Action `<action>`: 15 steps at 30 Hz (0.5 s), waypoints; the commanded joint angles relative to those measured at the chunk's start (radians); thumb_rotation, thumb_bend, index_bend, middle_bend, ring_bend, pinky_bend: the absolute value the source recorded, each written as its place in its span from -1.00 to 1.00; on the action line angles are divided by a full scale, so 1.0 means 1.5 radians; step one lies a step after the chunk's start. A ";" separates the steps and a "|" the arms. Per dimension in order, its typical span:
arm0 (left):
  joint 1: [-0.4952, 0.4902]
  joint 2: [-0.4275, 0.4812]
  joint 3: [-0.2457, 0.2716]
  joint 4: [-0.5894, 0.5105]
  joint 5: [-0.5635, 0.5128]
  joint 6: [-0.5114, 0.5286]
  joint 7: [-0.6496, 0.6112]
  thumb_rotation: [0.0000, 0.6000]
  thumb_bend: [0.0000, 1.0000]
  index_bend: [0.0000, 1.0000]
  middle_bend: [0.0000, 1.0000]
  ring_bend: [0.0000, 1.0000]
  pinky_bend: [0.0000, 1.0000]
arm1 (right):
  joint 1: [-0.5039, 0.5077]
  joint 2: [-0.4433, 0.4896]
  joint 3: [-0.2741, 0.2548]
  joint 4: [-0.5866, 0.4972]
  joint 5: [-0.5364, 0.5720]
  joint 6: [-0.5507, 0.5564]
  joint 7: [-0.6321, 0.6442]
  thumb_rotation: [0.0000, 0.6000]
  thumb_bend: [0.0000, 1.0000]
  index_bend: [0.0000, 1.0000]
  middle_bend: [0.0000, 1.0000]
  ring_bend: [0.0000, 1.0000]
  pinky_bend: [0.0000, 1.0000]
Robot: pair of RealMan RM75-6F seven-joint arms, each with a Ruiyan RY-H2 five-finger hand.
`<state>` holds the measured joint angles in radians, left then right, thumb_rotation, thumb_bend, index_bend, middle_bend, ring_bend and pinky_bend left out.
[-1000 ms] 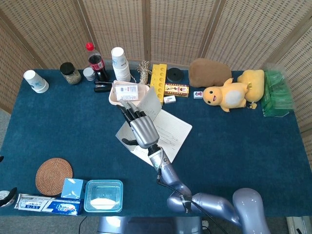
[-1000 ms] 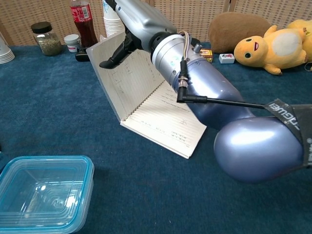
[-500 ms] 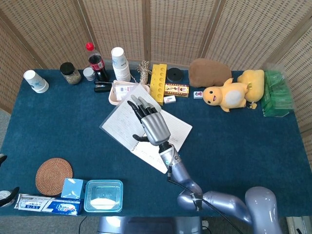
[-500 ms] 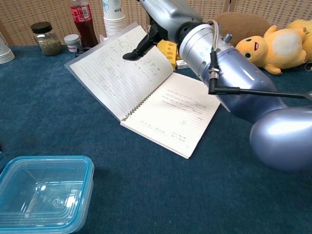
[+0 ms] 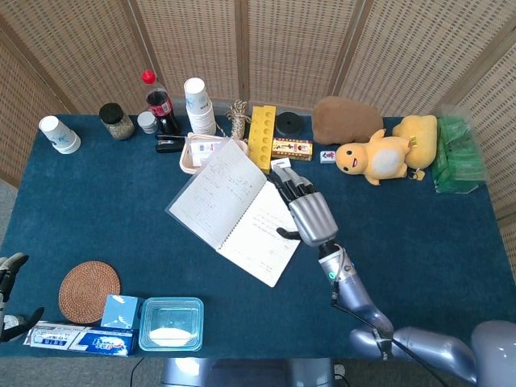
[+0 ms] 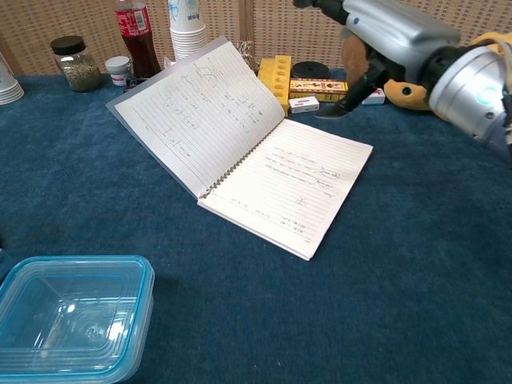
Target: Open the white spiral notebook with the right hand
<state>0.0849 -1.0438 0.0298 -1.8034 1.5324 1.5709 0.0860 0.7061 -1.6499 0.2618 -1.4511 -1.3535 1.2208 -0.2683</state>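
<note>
The white spiral notebook (image 5: pixel 230 208) lies open on the blue table, lined handwritten pages up. Its left half (image 6: pixel 192 112) tilts upward against the things behind it, while the right page (image 6: pixel 296 180) lies flat. My right hand (image 5: pixel 305 211) hovers by the right page's outer edge, fingers stretched out and apart, holding nothing. In the chest view the right hand (image 6: pixel 384 36) is raised above and to the right of the notebook, thumb pointing down, touching no page. A few grey fingers of my left hand (image 5: pixel 10 278) show at the far left edge; their pose is unclear.
A blue-lidded container (image 5: pixel 171 323) and a cork coaster (image 5: pixel 89 290) sit at the front left. Along the back stand a cola bottle (image 5: pixel 159 101), stacked paper cups (image 5: pixel 198 103), a yellow block (image 5: pixel 261 135) and a yellow plush (image 5: pixel 377 157).
My right hand let go of the raised cover and moved right, off the notebook. The cover swung over to the left, and the notebook now lies open.
</note>
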 commanded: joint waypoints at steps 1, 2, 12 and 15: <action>-0.003 -0.005 -0.002 -0.001 -0.004 -0.004 0.012 1.00 -0.60 -0.61 -0.74 -0.82 -0.90 | -0.033 0.041 -0.026 -0.031 -0.010 0.019 -0.006 1.00 -0.86 -1.00 -0.99 -0.91 -0.58; -0.004 -0.007 -0.002 -0.001 -0.006 -0.006 0.015 1.00 -0.60 -0.61 -0.74 -0.82 -0.90 | -0.040 0.049 -0.030 -0.037 -0.011 0.023 -0.007 1.00 -0.85 -1.00 -0.98 -0.90 -0.58; -0.010 -0.034 -0.005 0.011 -0.014 -0.015 0.031 1.00 -0.60 -0.63 -0.74 -0.83 -0.94 | -0.110 0.122 -0.077 -0.065 -0.038 0.083 -0.025 1.00 -0.84 -0.92 -0.79 -0.79 -0.53; -0.011 -0.038 -0.004 0.013 -0.021 -0.021 0.035 1.00 -0.60 -0.63 -0.74 -0.83 -0.94 | -0.136 0.143 -0.090 -0.070 -0.045 0.105 -0.015 1.00 -0.84 -0.90 -0.76 -0.77 -0.52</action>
<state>0.0696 -1.0984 0.0235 -1.7856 1.5040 1.5416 0.1362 0.5193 -1.4488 0.1385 -1.5503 -1.4126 1.3618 -0.2995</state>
